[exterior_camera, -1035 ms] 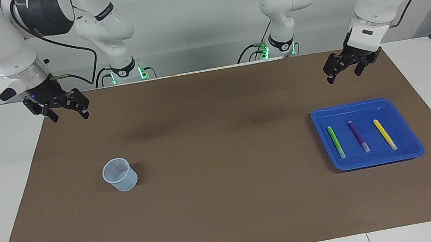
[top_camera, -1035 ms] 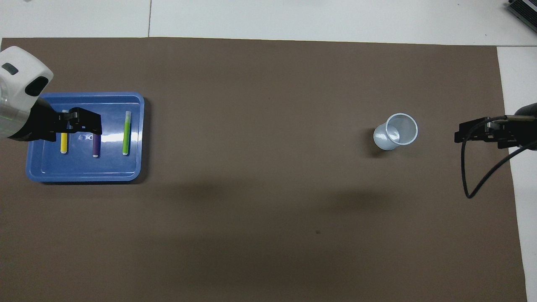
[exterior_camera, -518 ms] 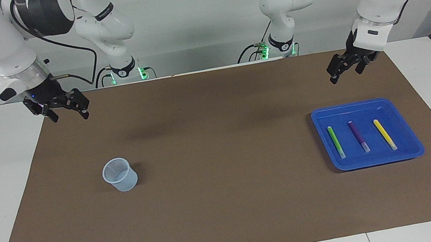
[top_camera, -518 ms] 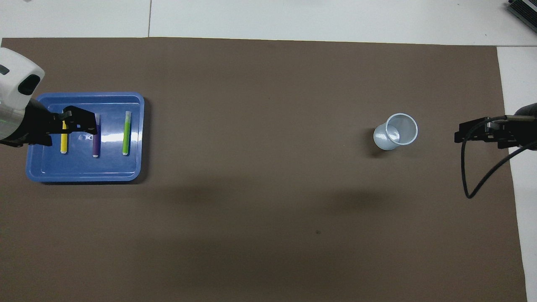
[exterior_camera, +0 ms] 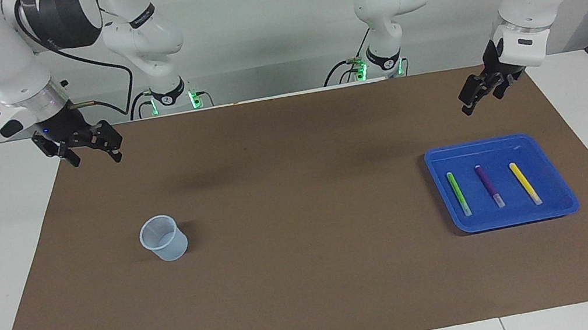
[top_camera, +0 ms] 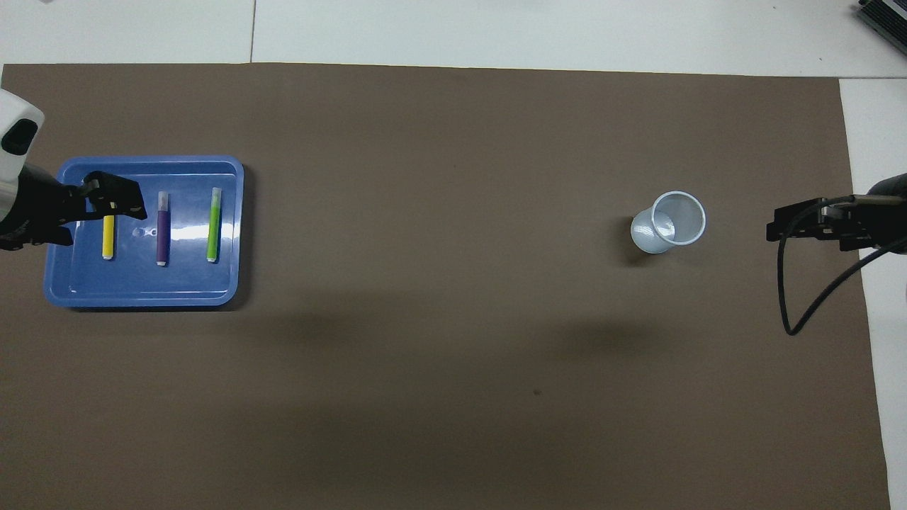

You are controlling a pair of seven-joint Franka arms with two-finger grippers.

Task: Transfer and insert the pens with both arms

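Three pens lie side by side in a blue tray (exterior_camera: pixel 503 141) toward the left arm's end of the table: green (exterior_camera: pixel 458 194), purple (exterior_camera: pixel 490 187) and yellow (exterior_camera: pixel 525 183). Their pale caps point away from the robots. My left gripper (exterior_camera: pixel 480 94) hangs open and empty, well above the tray. From above, the left gripper (top_camera: pixel 113 202) covers the cap end of the yellow pen (top_camera: pixel 108 239), beside the purple pen (top_camera: pixel 163 230) and green pen (top_camera: pixel 213 225). My right gripper (exterior_camera: pixel 88 147) waits open and empty in the air over the mat's corner at its own end, also seen as right gripper (top_camera: pixel 801 227).
A pale translucent cup (exterior_camera: pixel 164 238) stands upright on the brown mat (exterior_camera: pixel 312 280) toward the right arm's end, shown from above as cup (top_camera: pixel 669 221). A black cable (top_camera: pixel 786 297) loops from the right wrist. White table surface borders the mat.
My left gripper has shifted toward the left arm's end of the table while its wrist turned, uncovering the purple pen in the overhead view. The right arm, cup and pens have stayed put.
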